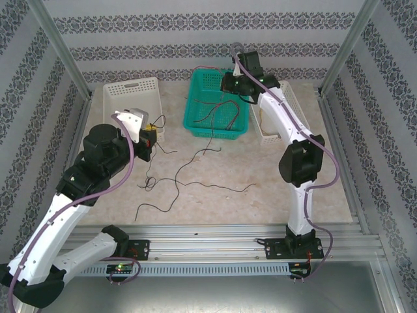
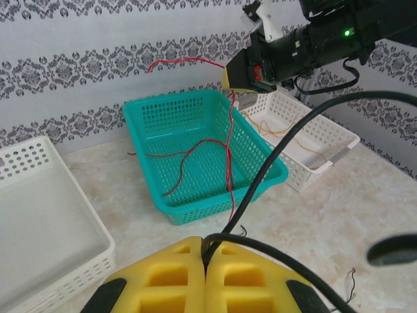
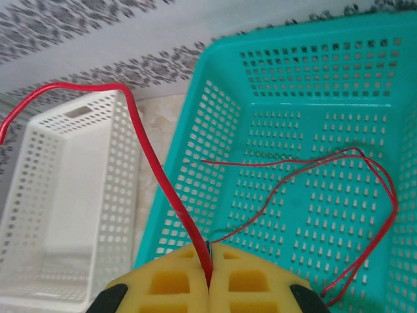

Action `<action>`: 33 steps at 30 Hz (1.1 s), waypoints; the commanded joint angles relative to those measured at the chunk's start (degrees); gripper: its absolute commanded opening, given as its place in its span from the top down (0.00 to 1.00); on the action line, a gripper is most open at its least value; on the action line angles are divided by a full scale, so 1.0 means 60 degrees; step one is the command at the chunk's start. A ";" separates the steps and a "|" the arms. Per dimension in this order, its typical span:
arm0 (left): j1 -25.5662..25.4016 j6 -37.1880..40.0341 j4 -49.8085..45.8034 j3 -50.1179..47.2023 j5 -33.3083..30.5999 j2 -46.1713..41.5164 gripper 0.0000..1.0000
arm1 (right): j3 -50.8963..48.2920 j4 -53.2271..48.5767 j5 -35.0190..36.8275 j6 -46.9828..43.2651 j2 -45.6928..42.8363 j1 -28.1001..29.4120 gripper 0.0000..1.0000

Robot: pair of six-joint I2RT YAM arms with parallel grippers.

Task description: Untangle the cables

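Observation:
My left gripper (image 2: pixel 206 242) is shut on a black cable (image 2: pixel 280 147) that rises from its yellow fingers. In the top view this gripper (image 1: pixel 151 135) hovers over the table's left side, beside more black cables (image 1: pixel 176 186) sprawled on the marble top. My right gripper (image 3: pixel 209 249) is shut on a red cable (image 3: pixel 163 176) above the teal basket (image 3: pixel 195 150). Thin red cables (image 3: pixel 313 169) lie in that basket. From above, the right gripper (image 1: pixel 228 83) hangs over the basket's far edge (image 1: pixel 215 73). A yellow-tan cable (image 2: pixel 296 140) lies in the right white basket (image 2: pixel 326 147).
A white basket (image 1: pixel 133 98) stands at the back left, close behind the left gripper. Another white basket (image 1: pixel 268 127) sits right of the teal one, partly under the right arm. Metal frame posts (image 1: pixel 62 49) and patterned walls enclose the table.

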 commanded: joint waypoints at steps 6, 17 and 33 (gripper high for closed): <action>0.0122 -0.0073 0.1170 -0.0845 0.0316 -0.0258 1.00 | 0.1822 -0.0439 -0.1380 0.0526 -0.1579 -0.0033 1.00; 0.0367 -0.0414 0.1755 -0.1696 0.0461 -0.0419 1.00 | 0.1741 -0.0689 0.0102 -0.0156 -0.0557 -0.0427 1.00; 0.0685 -0.0558 0.2106 -0.2053 0.0743 -0.0403 1.00 | 0.0138 -0.0601 0.2261 -0.0701 0.2227 0.0324 1.00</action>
